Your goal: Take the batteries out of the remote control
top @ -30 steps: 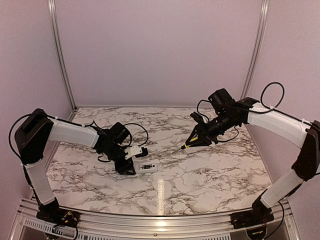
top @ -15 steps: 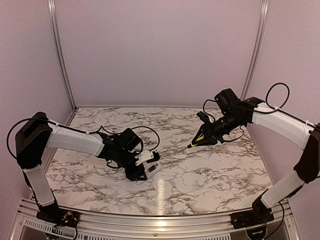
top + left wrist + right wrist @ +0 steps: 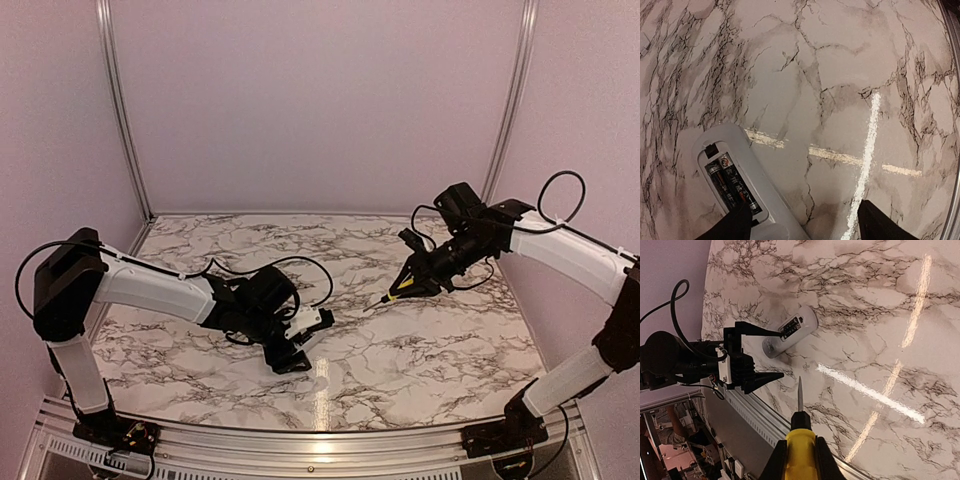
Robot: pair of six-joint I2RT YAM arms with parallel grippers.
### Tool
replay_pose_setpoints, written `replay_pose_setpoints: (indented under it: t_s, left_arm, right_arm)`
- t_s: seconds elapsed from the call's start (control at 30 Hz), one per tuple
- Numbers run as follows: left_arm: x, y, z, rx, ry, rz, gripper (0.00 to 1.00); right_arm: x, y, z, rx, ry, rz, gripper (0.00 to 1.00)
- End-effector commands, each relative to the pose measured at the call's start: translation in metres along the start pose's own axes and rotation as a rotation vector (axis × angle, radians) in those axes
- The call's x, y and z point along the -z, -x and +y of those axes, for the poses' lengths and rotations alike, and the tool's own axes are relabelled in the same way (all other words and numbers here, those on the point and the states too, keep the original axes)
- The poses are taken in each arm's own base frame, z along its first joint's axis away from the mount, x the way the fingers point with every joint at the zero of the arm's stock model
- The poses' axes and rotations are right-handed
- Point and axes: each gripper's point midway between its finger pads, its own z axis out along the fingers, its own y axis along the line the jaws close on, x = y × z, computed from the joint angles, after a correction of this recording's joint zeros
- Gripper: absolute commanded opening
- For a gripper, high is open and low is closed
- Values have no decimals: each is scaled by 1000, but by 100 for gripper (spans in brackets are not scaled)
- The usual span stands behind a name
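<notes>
The marbled surface point(image 3: 420, 345) carries the remote control point(image 3: 747, 162) near, left of centre, apparently flat, batteries point(image 3: 730, 182) facing up.

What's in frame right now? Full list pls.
table: 1, white marble pattern with dark veins, spans the workspace
remote control: 1, white, lying on the table left of centre, battery bay uncovered
batteries: 2, dark, side by side inside the remote control's bay
tool: 1, yellow handle with a dark pointed tip, raised above the table right of centre
left gripper: 1, black, open, one finger over the end of the battery bay; contact cannot be told
right gripper: 1, black, shut on the tool's handle
</notes>
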Motion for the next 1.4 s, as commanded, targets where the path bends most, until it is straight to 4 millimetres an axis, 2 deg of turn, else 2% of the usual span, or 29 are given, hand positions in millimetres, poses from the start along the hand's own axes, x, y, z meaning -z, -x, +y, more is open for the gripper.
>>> replay_pose_setpoints:
  t_s: [0.0,0.23,0.5,0.63,0.8,0.9,1.03,1.37]
  left_arm:
    - [-7,6,3,4,6,-18,80]
    - [1,13,1,-20,5,-67,98]
    - [15,16,-4,-39,21,-169,99]
    - [22,17,8,-4,104,-221,99]
    - [47,23,24,79,226,-329,99]
    - [53,14,29,134,272,-352,99]
    - [51,-1,29,179,284,-362,98]
    - [47,-17,37,311,330,-437,96]
  right_arm:
    - [9,1,0,14,-8,-35,0]
    - [9,3,1,15,-4,-45,0]
    - [8,11,6,19,11,-59,0]
    - [9,12,7,15,11,-63,0]
    - [11,12,7,2,10,-73,0]
    - [10,12,7,-6,12,-77,0]
    - [9,14,7,-16,16,-80,0]
    - [11,19,11,-25,10,-77,0]
